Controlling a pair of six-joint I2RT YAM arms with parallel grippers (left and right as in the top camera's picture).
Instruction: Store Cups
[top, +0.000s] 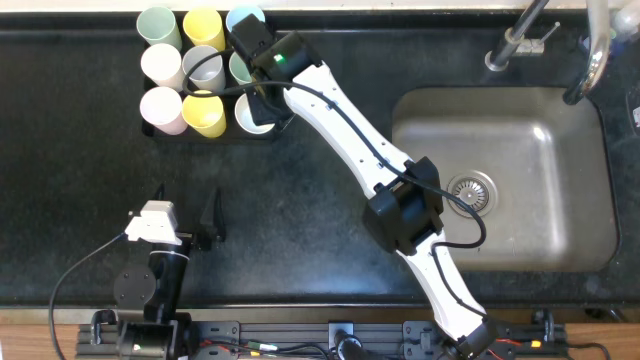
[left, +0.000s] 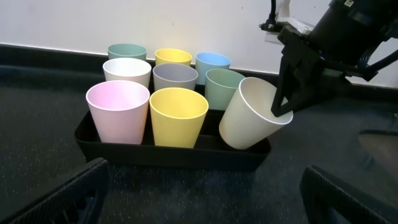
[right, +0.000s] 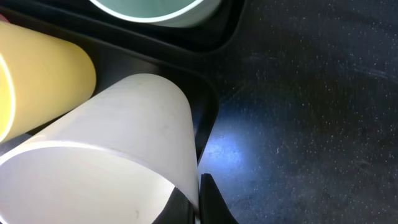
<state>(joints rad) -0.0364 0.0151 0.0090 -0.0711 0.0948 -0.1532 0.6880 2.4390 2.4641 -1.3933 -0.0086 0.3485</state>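
Closest to the arm bases, the left pincer hangs released well above the dark surface, jaws spread wide and holding nothing, facing the tray. Farther on sits the black tray. Its nearest row has a pink cup and a yellow cup standing upright. Beside them, in the corner toward the sink, the cream cup is tilted, base down inside the tray and mouth leaning outward. The right pincer is clenched on that cup's rim. Behind stand six more upright cups in two rows. The faucet rises at the far edge.
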